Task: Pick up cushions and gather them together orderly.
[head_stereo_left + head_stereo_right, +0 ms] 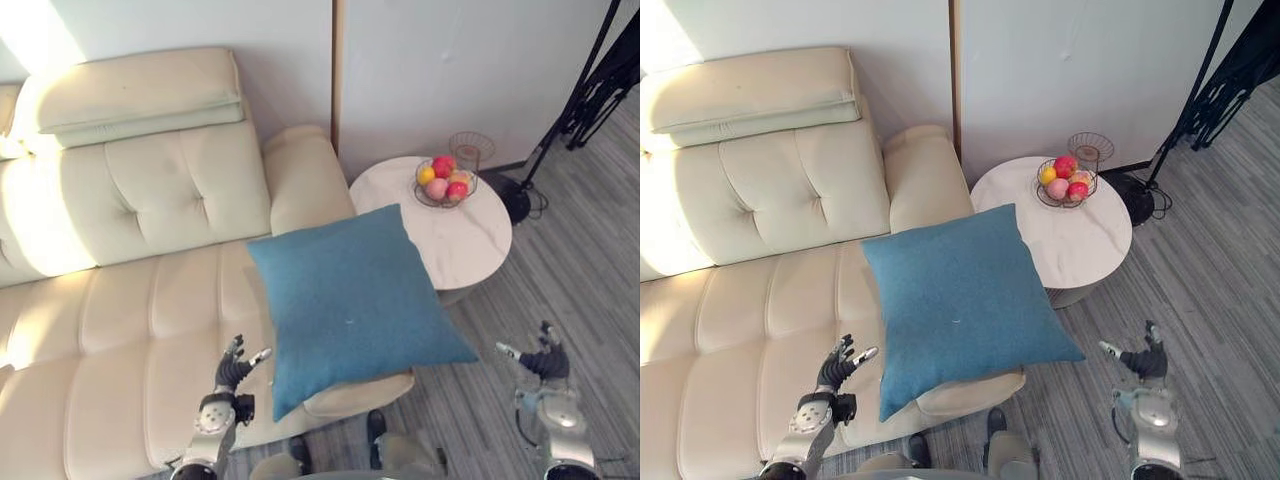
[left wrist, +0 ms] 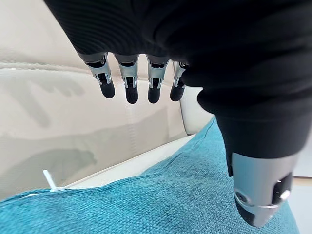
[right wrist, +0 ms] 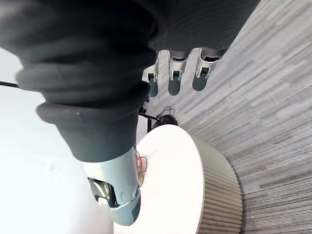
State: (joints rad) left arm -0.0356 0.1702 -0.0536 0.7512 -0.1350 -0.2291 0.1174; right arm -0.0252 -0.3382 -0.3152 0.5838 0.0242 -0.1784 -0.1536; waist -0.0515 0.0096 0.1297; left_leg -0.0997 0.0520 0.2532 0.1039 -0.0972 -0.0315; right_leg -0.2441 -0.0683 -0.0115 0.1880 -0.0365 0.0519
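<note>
A blue square cushion (image 1: 350, 300) lies on the right end of the cream sofa (image 1: 120, 300), its right corner hanging past the seat edge over the floor. A cream cushion (image 1: 135, 95) rests on top of the sofa back at the far left. My left hand (image 1: 235, 368) hovers over the seat just left of the blue cushion (image 2: 170, 200), fingers (image 2: 129, 80) straight, holding nothing. My right hand (image 1: 543, 362) hangs over the floor to the right of the cushion, fingers (image 3: 175, 73) relaxed and empty.
A round white side table (image 1: 460, 235) stands right of the sofa arm, carrying a wire bowl of fruit (image 1: 445, 180) and an empty wire basket (image 1: 470, 148). A black stand (image 1: 585, 95) rises at the far right. Grey plank floor (image 1: 590, 290) lies around the table.
</note>
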